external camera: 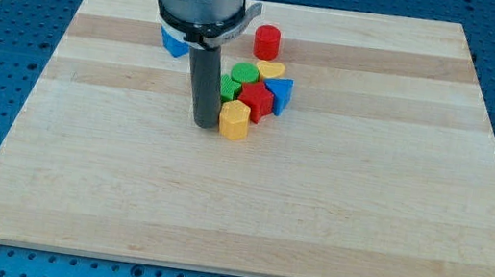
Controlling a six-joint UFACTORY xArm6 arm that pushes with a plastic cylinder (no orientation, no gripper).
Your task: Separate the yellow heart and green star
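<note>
The yellow heart (271,69) lies near the view's top centre, touching a green round block (244,71). The green star (229,86) sits just below and left of these, partly hidden by my rod. My tip (204,124) rests on the board just left of a yellow hexagonal block (234,119), below and left of the green star. A red star-like block (256,100) and a blue triangular block (279,92) complete the tight cluster.
A red cylinder (267,40) stands above the cluster. A blue block (174,43) is partly hidden behind the arm at the view's upper left. The wooden board (237,215) lies on a blue perforated table.
</note>
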